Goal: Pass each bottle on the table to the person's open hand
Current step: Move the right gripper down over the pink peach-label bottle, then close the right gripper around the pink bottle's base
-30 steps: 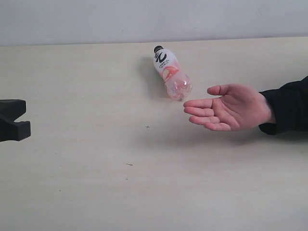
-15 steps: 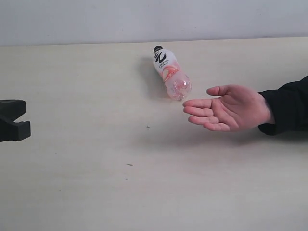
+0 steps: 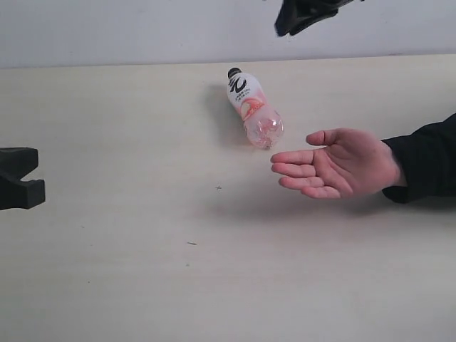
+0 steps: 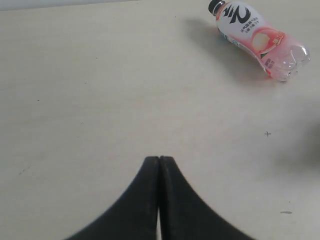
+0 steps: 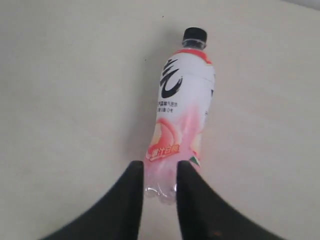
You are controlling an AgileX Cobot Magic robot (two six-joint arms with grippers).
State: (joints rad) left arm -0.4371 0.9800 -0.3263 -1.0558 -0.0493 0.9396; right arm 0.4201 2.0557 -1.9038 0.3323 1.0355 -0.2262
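Only the pink bottle (image 3: 254,108) with a black cap shows; it lies on its side on the table (image 3: 142,249), cap toward the far edge. The other bottles are out of view. The person's open hand (image 3: 340,164) hovers palm up just right of the bottle's base, black cuff behind it. My right gripper (image 3: 305,16) hangs high above the far edge, open; in its wrist view the bottle (image 5: 183,112) lies below, its base showing between the spread fingertips (image 5: 160,166). My left gripper (image 4: 159,159) is shut and empty at the left edge (image 3: 25,178), far from the bottle (image 4: 257,37).
A pale wall (image 3: 142,28) rises behind the table's far edge. A few tiny dark specks (image 3: 218,188) mark the tabletop. The person's black sleeve (image 3: 427,160) reaches in from the right side.
My right gripper has come into the exterior view at the top, above the far edge. The hand has drifted slightly down. The bottle and left gripper have stayed put.
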